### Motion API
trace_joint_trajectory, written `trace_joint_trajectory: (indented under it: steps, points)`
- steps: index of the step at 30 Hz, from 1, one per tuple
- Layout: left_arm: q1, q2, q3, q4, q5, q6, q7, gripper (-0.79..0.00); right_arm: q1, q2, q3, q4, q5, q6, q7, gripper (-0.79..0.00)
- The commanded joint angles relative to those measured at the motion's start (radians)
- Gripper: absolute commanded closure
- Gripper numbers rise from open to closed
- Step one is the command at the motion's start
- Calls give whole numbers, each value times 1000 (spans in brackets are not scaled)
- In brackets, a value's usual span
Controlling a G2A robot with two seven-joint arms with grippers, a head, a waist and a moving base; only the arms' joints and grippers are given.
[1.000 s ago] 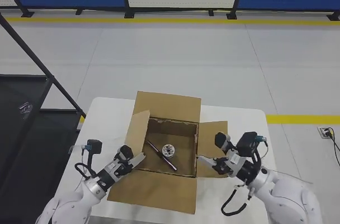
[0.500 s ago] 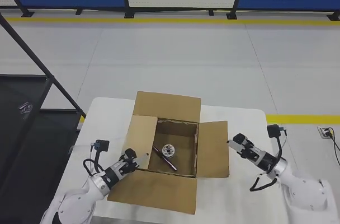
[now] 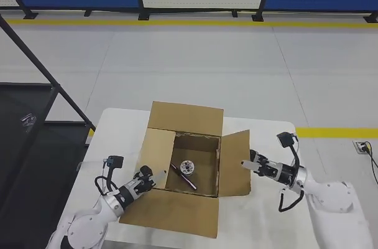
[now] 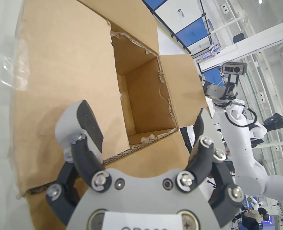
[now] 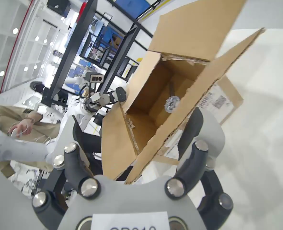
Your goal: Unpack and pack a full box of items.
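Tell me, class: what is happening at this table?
A two-armed robot is working on an open cardboard box. The left gripper, open, sits at the left flap; the right gripper, open, straddles the edge of the raised right flap. Inside lie a dark stick and a small round white item.

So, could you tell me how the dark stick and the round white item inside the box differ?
The dark stick is long and thin, while the round white item is a small disc. The stick is near black; the round item is white with dark markings. The stick lies slantwise across the floor; the round item lies flat beside it. Both rest on the floor of the open cardboard box.
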Motion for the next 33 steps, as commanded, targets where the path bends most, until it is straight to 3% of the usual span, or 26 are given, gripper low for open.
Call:
trace_joint_trajectory:
  steps: [1,6,18,33]
  points:
    - [-1,0,4,2,-2,-1,3,-785,35,1,-42,11,18,-14,28,-785]
    - [0,-1,10,6,-9,5,31,-785,118,-6,-168,40,-3,-30,33,-785]
    - [15,-2,3,4,-18,30,71,-785,326,-54,-460,287,-186,16,-150,-785]
    - [36,2,-10,-39,-22,21,69,-785,370,-64,-542,326,-268,22,-243,-785]
